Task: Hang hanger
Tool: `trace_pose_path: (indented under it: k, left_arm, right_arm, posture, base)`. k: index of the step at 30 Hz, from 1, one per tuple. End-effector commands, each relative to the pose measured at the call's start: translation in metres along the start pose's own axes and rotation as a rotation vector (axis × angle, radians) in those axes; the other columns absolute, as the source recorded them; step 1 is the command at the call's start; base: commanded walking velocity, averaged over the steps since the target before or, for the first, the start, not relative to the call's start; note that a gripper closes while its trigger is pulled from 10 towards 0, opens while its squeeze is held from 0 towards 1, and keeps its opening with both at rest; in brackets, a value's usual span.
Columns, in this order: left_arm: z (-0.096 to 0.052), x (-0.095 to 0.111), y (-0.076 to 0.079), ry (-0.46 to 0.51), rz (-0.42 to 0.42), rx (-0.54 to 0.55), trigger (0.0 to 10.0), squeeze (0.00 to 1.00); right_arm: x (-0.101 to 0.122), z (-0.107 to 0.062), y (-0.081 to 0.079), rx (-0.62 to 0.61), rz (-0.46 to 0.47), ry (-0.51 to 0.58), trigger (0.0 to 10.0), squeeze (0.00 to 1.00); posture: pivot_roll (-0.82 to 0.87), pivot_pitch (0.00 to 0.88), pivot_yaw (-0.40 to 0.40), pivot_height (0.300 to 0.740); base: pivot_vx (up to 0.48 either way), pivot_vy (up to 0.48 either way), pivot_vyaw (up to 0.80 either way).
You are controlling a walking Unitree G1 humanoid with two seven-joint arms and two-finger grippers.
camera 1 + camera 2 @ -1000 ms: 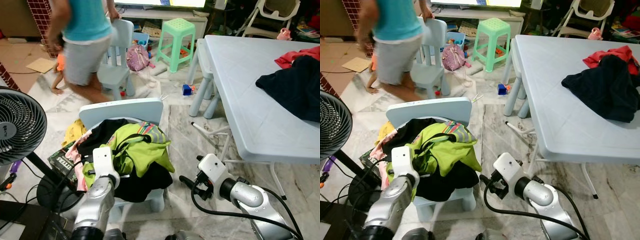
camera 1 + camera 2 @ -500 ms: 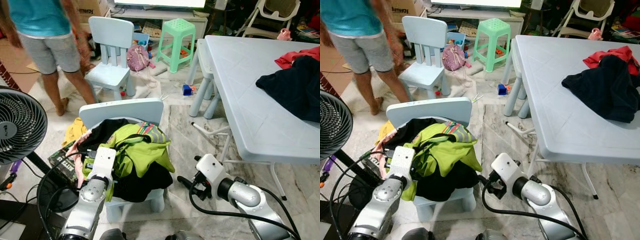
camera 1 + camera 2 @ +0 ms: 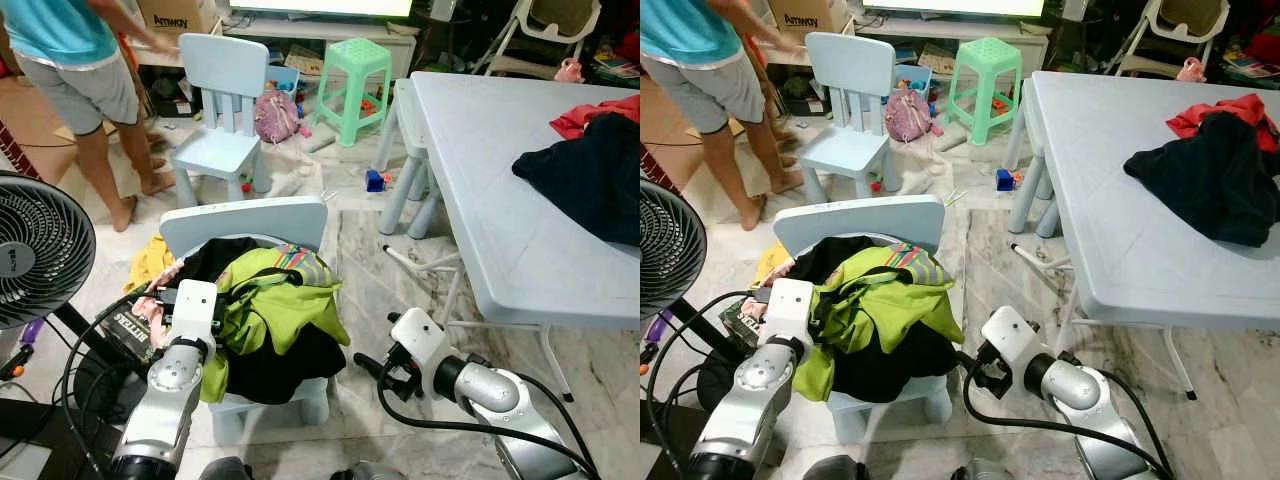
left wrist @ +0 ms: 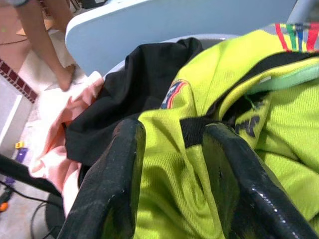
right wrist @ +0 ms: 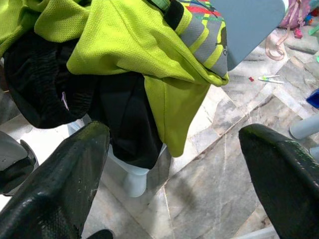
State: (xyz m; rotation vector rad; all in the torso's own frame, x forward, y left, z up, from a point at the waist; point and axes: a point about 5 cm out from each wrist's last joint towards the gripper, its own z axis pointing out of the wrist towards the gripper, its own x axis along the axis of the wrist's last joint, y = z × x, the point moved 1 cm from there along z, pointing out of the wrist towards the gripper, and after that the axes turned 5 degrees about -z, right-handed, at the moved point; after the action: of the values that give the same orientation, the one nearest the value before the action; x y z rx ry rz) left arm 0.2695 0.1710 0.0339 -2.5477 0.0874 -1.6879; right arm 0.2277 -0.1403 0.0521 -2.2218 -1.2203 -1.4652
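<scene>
A small light-blue chair (image 3: 245,220) holds a heap of clothes: a lime-green garment (image 3: 280,300) on top, black cloth (image 3: 275,365) beneath, pink cloth (image 4: 50,144) at the side. My left gripper (image 4: 174,164) is open at the heap's left side, its fingers (image 4: 112,189) straddling the lime-green fabric and a black band on it. The left wrist (image 3: 193,308) is against the pile. My right gripper (image 3: 378,350) hovers low over the floor, right of the chair. It is open wide, holds nothing and faces the hanging edge of the lime-green garment (image 5: 169,94).
A standing fan (image 3: 35,250) and cables are at the left. A grey table (image 3: 480,150) with dark and red clothes (image 3: 590,170) is at the right. Beyond are another blue chair (image 3: 225,90), a green stool (image 3: 352,75), scattered toys and a person (image 3: 75,70).
The person has walked off to the far left. My left wrist has shifted left along the heap. The right arm has barely moved.
</scene>
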Motion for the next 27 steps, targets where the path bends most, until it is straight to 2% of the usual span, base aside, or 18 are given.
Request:
trace_pose_path:
  k: [1, 4, 9, 10, 11, 12, 13, 14, 17, 27]
  left_arm:
    - [0.003, 0.005, 0.0, 0.024, -0.018, -0.008, 10.0, 0.0]
    - [0.004, 0.005, 0.001, 0.017, -0.027, -0.01, 10.0, 0.0]
    - [0.006, -0.002, 0.007, -0.052, -0.118, -0.046, 10.0, 0.0]
    - [0.006, -0.004, 0.009, -0.069, -0.123, -0.061, 7.2, 0.0]
    - [0.006, -0.007, 0.011, -0.087, -0.137, -0.077, 4.9, 0.0]
    - [0.005, -0.009, 0.014, -0.105, -0.164, -0.089, 4.2, 0.0]
    - [0.005, -0.009, 0.014, -0.107, -0.171, -0.09, 4.2, 0.0]
    - [0.005, -0.009, 0.014, -0.107, -0.171, -0.09, 0.0, 0.0]
    - [0.005, -0.015, 0.016, -0.142, -0.191, -0.092, 0.0, 0.0]
    - [0.011, -0.007, 0.011, -0.11, -0.19, -0.068, 0.0, 0.0]
  right_arm:
    - [0.001, 0.0, 0.003, -0.002, -0.013, 0.004, 10.0, 0.0]
    - [0.001, 0.0, 0.003, -0.003, -0.014, 0.004, 10.0, 0.0]
    - [0.001, 0.0, 0.003, -0.004, -0.013, 0.004, 10.0, 0.0]
    - [0.001, 0.0, 0.002, -0.003, -0.013, 0.004, 10.0, 0.0]
    - [0.001, 0.0, 0.002, -0.003, -0.013, 0.004, 10.0, 0.0]
    - [0.001, 0.0, 0.002, -0.002, -0.013, 0.004, 10.0, 0.0]
    - [0.001, 0.0, 0.002, -0.002, -0.013, 0.004, 10.0, 0.0]
    - [0.001, 0.0, 0.002, -0.002, -0.013, 0.004, 10.0, 0.0]
    - [0.0, 0.0, 0.003, -0.005, -0.015, 0.002, 10.0, 0.0]
    - [0.0, 0.0, 0.004, -0.007, -0.016, 0.001, 10.0, 0.0]
  posture:
    - [-0.06, 0.008, -0.07, 0.74]
    - [-0.06, 0.008, -0.07, 0.74]
    - [-0.06, 0.006, -0.068, 0.74]
    - [-0.06, 0.006, -0.068, 0.74]
    - [-0.06, 0.006, -0.068, 0.74]
    - [-0.06, 0.006, -0.068, 0.74]
    - [-0.06, 0.006, -0.068, 0.74]
    - [-0.06, 0.006, -0.068, 0.74]
    - [-0.06, 0.004, -0.069, 0.74]
    - [-0.07, 0.001, -0.069, 0.74]
  base:
    - [0.0, 0.0, 0.0]
    - [0.0, 0.0, 0.0]
    - [0.0, 0.0, 0.0]
    - [0.0, 0.0, 0.0]
    - [0.0, 0.0, 0.0]
    - [0.0, 0.0, 0.0]
    - [0.0, 0.0, 0.0]
    - [0.0, 0.0, 0.0]
    - [0.0, 0.0, 0.0]
    - [0.0, 0.0, 0.0]
